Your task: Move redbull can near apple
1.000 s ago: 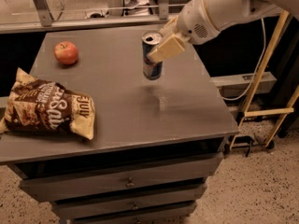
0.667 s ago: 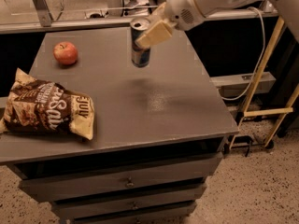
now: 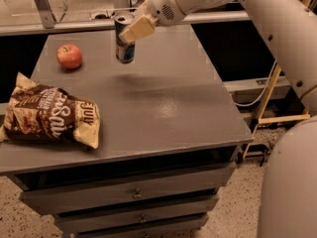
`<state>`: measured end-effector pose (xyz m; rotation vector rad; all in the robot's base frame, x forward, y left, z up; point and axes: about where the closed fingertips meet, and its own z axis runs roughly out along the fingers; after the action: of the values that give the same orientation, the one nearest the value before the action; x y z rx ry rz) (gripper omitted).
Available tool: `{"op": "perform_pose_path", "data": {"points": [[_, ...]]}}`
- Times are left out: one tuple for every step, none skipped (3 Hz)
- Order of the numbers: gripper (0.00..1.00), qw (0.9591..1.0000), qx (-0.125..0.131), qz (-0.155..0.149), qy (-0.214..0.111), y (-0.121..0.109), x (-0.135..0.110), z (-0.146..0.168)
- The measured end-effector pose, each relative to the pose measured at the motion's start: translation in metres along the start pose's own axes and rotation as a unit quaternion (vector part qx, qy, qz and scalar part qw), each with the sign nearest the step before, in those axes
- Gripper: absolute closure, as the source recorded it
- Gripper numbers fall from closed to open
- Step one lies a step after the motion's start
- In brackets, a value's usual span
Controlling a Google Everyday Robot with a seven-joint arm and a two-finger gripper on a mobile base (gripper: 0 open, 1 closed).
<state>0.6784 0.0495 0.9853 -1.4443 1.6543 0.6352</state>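
The redbull can (image 3: 125, 47) is a slim blue-and-silver can, held upright in the air above the back of the grey table (image 3: 163, 108). My gripper (image 3: 130, 29) is shut on the redbull can near its top, with one tan finger (image 3: 136, 29) across its front. The apple (image 3: 69, 56), small, round and red, sits on the table at the back left, some way to the left of the can.
A brown chip bag (image 3: 52, 118) lies at the table's front left edge. Drawers (image 3: 133, 195) run under the tabletop. A metal rail and a pale stand are to the right of the table. My arm reaches in from the upper right.
My gripper has carried the redbull can to the left, from the table's right side toward the apple, still lifted off the surface.
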Motion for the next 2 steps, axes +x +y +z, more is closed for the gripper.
{"op": "perform_pose_path", "data": {"points": [[1.00,0.9985,0.027,0.046,0.010,-0.0121,-0.0072,0.0382],[1.00,0.9984,0.028,0.049,0.007,-0.0137,-0.0073,0.0399]]}}
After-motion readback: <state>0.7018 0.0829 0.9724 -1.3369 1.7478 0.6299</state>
